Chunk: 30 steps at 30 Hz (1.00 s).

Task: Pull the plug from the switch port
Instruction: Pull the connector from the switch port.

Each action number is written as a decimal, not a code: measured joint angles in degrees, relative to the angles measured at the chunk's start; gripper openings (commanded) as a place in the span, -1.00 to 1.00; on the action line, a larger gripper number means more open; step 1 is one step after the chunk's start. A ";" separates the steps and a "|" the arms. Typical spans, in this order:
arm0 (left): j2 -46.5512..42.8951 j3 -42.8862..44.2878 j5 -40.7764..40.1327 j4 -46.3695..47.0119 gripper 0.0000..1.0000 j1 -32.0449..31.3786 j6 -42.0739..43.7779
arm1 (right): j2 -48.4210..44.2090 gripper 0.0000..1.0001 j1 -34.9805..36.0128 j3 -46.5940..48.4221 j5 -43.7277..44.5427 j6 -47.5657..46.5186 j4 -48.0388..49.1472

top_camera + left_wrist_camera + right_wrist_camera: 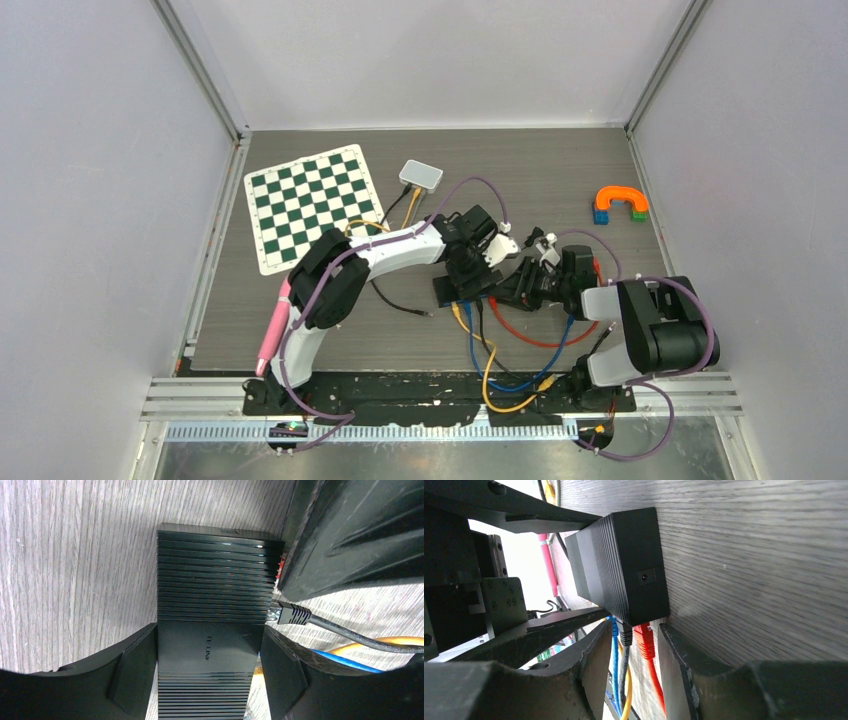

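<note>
The black TP-Link switch (210,630) lies on the wooden table; it also shows in the top view (462,290) and the right wrist view (619,565). My left gripper (209,665) is shut on the switch, one finger against each side. A red plug (645,637), a black plug (625,632) and a blue plug (614,630) sit in its ports. The black plug also shows in the left wrist view (292,614). My right gripper (636,665) is open, its jaws standing either side of the red and black plugs, close to the port face.
A chessboard mat (312,205) lies at the back left, with a white box (421,175) behind the switch. A pink pen (272,330) lies at the left. An orange arch toy (621,204) sits at the right. Red, blue and yellow cables (520,340) trail toward the near edge.
</note>
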 measured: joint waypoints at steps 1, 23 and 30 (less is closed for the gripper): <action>0.00 0.00 0.02 0.00 0.21 0.00 -0.09 | 0.79 -0.13 0.48 -0.17 -0.09 0.90 1.55; 0.00 0.00 0.00 -0.33 0.16 0.22 -0.22 | 5.86 -0.11 1.97 -1.88 -0.90 6.62 12.76; 0.00 0.00 0.09 -0.31 0.16 0.20 -0.11 | 3.67 -0.11 2.19 -0.20 -0.59 2.97 6.23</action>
